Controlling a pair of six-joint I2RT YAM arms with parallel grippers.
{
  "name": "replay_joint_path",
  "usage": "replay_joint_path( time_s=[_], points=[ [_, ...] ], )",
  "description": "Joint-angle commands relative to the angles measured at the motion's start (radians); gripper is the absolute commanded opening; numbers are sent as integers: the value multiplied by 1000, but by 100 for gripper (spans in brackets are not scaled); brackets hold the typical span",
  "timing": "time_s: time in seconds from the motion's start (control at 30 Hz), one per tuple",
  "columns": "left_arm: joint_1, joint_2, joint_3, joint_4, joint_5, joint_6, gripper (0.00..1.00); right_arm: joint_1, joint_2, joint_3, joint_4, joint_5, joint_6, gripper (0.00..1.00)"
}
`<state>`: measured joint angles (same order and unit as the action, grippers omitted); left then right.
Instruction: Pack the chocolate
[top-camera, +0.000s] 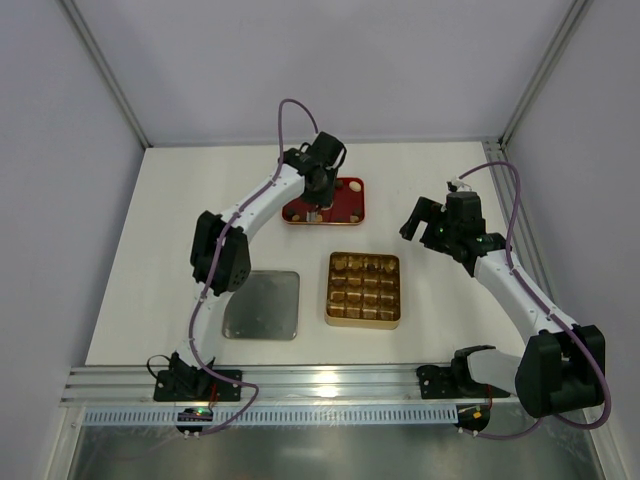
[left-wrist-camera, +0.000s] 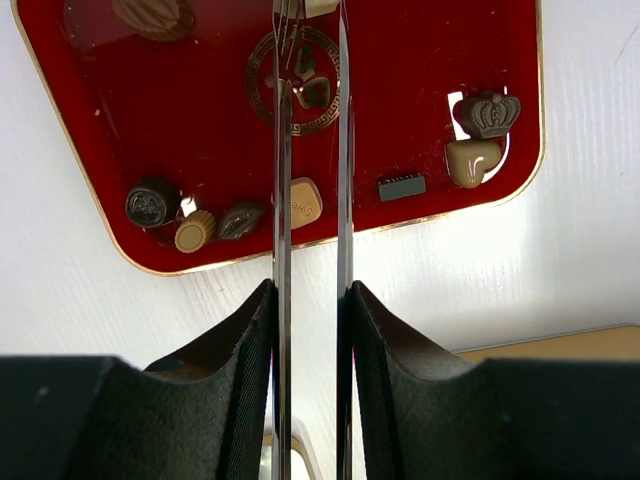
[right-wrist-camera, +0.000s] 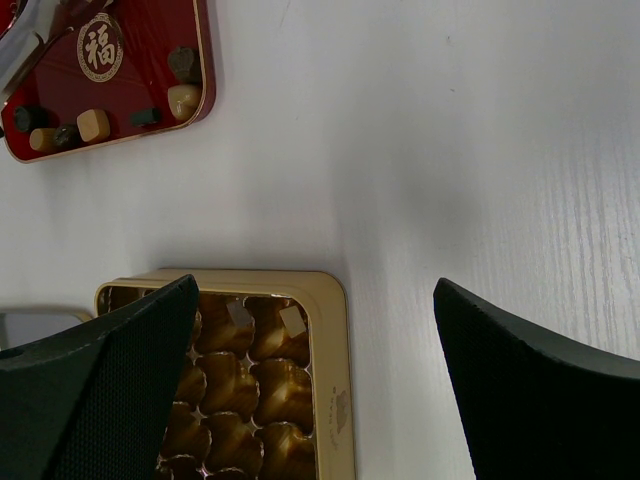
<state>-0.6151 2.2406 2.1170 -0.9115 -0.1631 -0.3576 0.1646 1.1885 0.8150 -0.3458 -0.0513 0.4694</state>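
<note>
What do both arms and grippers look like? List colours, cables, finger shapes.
Left arm and right arm: white links, black joints, a purple cable looping along each. Left gripper: black textured fingers carrying thin metal blades. Right gripper: broad black textured fingers, no blades.

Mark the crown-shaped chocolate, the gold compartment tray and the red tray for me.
crown-shaped chocolate (left-wrist-camera: 488, 113): left wrist view, middle of its dark top.
gold compartment tray (top-camera: 364, 322): top external view, its near rim.
red tray (left-wrist-camera: 420, 90): left wrist view, bare red floor.
</note>
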Motion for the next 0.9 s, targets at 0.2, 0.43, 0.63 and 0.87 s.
replay_joint_path(
  time_s=[0.2,0.43,0.63,0.87],
  points=[
    [-6,-53,54,-24,-27,19,26,6,-32,-2,4,13,-9,100],
    [-6,-125,63,-52,-24,20,23,4,-33,3,1,16,-9,100],
    [-8,-229,-9,-69,16,5,23,6,-30,6,4,19,-6,100],
    [-31,-397,-173,-76,53,-9,22,4,-20,18,8,21,-3,100]
  ],
)
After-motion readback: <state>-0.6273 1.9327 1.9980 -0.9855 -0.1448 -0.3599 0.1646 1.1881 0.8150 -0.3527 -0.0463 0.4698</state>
